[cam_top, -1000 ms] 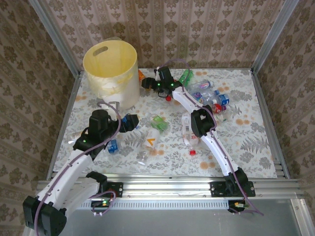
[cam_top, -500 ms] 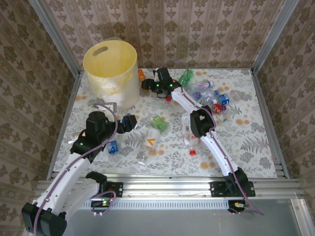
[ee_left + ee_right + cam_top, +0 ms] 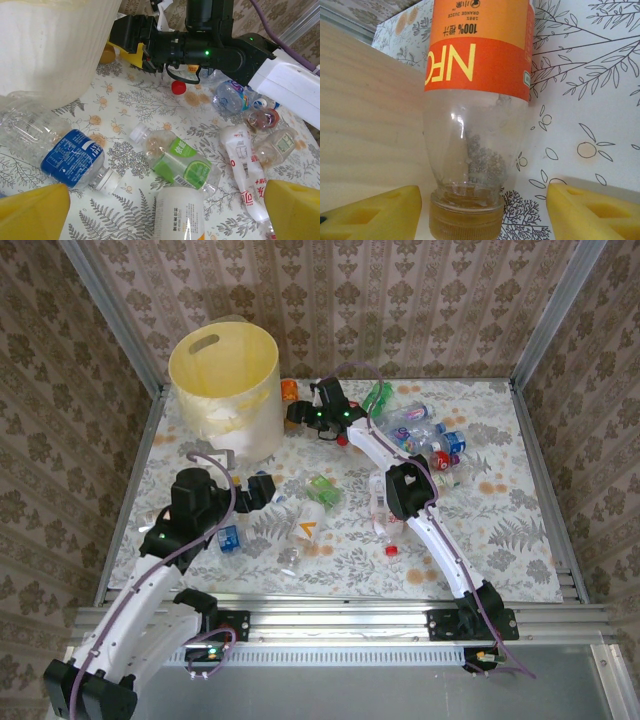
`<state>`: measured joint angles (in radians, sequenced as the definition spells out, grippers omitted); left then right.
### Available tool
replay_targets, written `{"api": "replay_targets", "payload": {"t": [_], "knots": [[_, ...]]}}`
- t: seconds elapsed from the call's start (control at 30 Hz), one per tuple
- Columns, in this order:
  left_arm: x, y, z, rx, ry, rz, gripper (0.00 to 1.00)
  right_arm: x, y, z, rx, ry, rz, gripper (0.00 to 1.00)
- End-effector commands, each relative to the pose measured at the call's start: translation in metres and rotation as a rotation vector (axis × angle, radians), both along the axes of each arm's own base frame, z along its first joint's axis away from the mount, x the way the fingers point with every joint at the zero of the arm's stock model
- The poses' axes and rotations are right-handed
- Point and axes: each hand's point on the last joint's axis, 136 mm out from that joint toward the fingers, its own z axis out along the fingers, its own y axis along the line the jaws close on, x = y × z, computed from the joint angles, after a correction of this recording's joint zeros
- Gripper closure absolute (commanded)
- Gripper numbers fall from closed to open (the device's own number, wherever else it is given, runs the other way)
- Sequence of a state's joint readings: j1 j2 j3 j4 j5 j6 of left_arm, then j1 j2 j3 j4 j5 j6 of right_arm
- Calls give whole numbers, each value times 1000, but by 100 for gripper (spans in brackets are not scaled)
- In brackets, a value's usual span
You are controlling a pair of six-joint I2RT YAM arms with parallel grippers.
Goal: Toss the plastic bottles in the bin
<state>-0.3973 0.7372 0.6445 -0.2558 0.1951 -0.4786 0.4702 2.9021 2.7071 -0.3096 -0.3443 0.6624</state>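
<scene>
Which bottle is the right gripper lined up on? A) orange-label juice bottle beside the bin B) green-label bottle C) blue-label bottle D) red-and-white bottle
A: in the right wrist view the orange-label bottle lies between the fingers of the right gripper, beside the bin wall.

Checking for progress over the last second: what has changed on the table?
The left gripper, wide open, pulled back slightly toward its base. The right gripper stayed by the bin, open around the orange-labelled bottle. The other bottles lie as before.
</scene>
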Motion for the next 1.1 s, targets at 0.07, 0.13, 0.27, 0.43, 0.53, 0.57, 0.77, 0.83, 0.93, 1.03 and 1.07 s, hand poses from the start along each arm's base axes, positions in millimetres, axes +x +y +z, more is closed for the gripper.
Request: {"api": "replay_targets", "payload": {"t": [0.07,0.13,0.27,0.43,0.53,0.57,0.77,0.83,0.93,1.03,1.07], "knots": [[-4,0,5,-2,-15,-17,0,-27,22,-37,38,146,28,35],[-5,1,5,-1,-14,-19,0,-26,25,-36,60,148,27,37],[-6,2,6,-2,-19,-18,0,-31,30,-38,72,165,41,38],[-5,2,5,-3,-19,-17,0,-35,33,-47,69,186,37,36],[-5,3,4,-4,-18,-18,0,-35,33,-54,82,212,17,38],[-5,2,4,-4,-17,-20,0,-35,34,-56,90,217,14,39],[-6,4,4,-7,-19,-18,0,-35,30,-66,86,255,-24,45],[-6,4,4,-8,-21,-16,0,-36,29,-70,82,275,-39,47],[-6,5,5,-12,-21,-15,0,-37,28,-74,86,292,-56,51],[-6,4,4,-15,-19,-17,0,-36,25,-76,87,307,-76,55],[-6,4,3,-16,-18,-18,0,-35,24,-76,87,311,-82,57]]}}
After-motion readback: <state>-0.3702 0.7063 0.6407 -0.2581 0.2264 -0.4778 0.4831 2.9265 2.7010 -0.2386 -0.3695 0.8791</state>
